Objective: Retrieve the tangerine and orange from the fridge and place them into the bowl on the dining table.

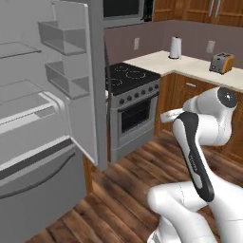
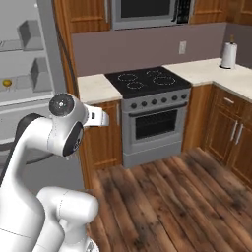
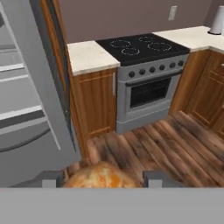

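Grey fridge [image 1: 42, 123] fills the left of the left base view, its door swung wide with bare door bins and pale shelves inside; the white arm is folded low at the right, well clear of the shelves, beside the stove [image 1: 133, 102].

From the right base view, the fridge [image 2: 24, 59] stands open at the left, and a small orange fruit [image 2: 7, 83] rests on a shelf inside, so one piece is not yet fetched.

Looking along the hand, the pincer [image 3: 101, 177] pinches a mottled orange fruit [image 3: 100, 176] between its two dark tips, low in the picture, over the wooden floor in front of the stove. I judge one fruit is collected and in transit; bowl and dining table lie outside these pictures, so delivery and the second fetch remain.
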